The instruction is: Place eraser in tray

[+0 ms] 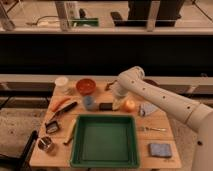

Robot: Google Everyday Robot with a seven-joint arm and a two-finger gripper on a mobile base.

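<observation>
The eraser (105,106) is a small flat black block lying on the wooden table, just behind the far rim of the green tray (76,146) and next to the blue cup (89,102). The tray is large, square and holds nothing. My white arm reaches in from the right and bends down at its elbow. My gripper (117,101) hangs low over the table just right of the eraser, between it and an orange fruit (129,105). I cannot tell whether it touches the eraser.
An orange bowl (85,86) and a white cup (62,82) stand at the back left. A black-handled tool (62,111), a carrot-like item (59,103) and a metal cup (46,144) lie left of the tray. A fork (152,129) and a blue cloth (160,149) lie to its right.
</observation>
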